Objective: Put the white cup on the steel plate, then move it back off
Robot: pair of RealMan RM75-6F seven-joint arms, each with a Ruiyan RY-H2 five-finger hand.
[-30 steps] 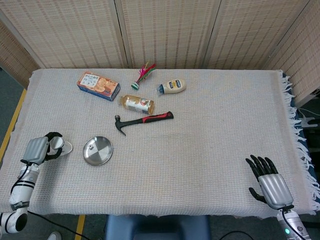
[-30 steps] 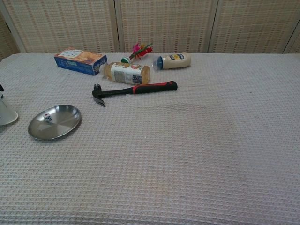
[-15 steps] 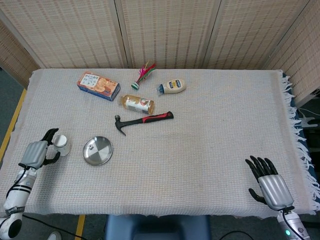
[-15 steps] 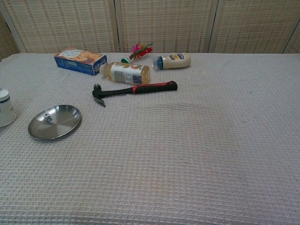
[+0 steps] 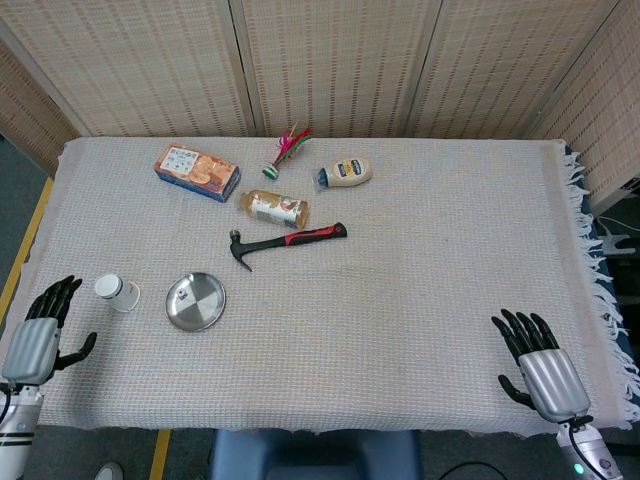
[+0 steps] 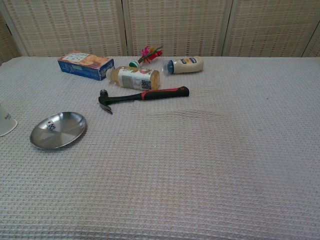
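The white cup (image 5: 117,292) stands on the cloth-covered surface (image 5: 420,260), upright, just left of the steel plate (image 5: 195,301) and off it, so by the look of things the closing step is the release and withdrawal. To do that well, the left hand (image 5: 36,336) should pull away clear of the cup without brushing it, since a cup knocked over could roll toward the plate or the edge. The left hand's fingers (image 5: 58,296) are spread and hold nothing, with the cup near them but apart, to their right. The right hand (image 5: 541,370) rests at the near right edge, fingers apart and empty, well away from the cup.
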